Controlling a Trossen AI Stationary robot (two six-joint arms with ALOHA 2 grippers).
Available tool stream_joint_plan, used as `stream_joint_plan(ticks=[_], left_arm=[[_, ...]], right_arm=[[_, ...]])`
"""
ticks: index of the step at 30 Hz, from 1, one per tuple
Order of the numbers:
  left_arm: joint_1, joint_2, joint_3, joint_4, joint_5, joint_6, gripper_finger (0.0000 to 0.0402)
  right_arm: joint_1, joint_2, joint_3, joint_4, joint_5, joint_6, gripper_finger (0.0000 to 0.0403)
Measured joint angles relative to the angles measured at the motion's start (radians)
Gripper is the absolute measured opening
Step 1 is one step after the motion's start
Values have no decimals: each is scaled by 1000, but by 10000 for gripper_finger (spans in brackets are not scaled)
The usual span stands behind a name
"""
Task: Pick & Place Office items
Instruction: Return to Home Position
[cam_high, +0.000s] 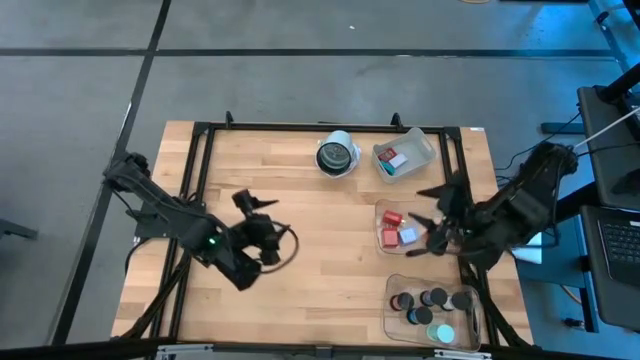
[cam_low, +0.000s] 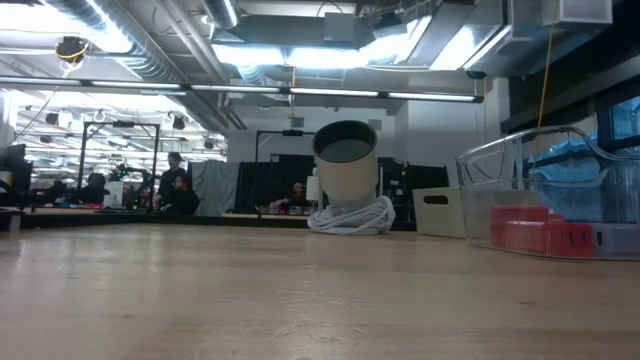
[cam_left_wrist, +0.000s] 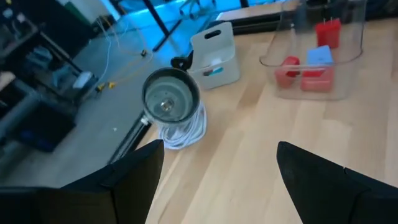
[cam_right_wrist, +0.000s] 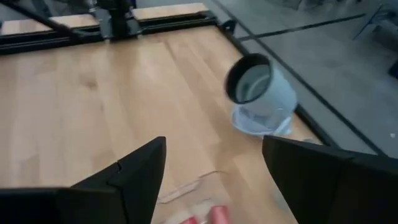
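My right gripper (cam_high: 425, 220) (cam_right_wrist: 214, 155) hangs open over the right part of the middle clear bin (cam_high: 380, 210), which holds red blocks (cam_high: 391, 217) and a pale blue rectangle (cam_high: 407, 236). The same bin with its red blocks (cam_left_wrist: 314, 79) and blue piece (cam_left_wrist: 320, 55) shows in the left wrist view. My left gripper (cam_high: 262, 222) (cam_left_wrist: 221, 162) is open above bare wood at mid-table, left of that bin. A near bin holds black discs (cam_high: 428, 298) and a teal round piece (cam_high: 441, 333). A far bin holds a red and pale pieces (cam_high: 395, 158).
A round white-and-dark bowl-like thing (cam_high: 337, 155) (cam_low: 345, 175) (cam_right_wrist: 258, 87) sits on a coiled white cord near the far edge. Black frame rails (cam_high: 200, 180) run along the table's sides. People show in the room beyond the table (cam_low: 170, 185).
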Motion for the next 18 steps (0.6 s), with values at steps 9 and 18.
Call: stream_joint_plan(ticks=[9,18], left_arm=[[-24,-165,-1,-230,23,-233,310],[-24,-256,-1,-260,21,-249,310]], right_arm=[[-1,-248,-281,96,91,39,269],[0,-438,-591,433,132,-72,269]])
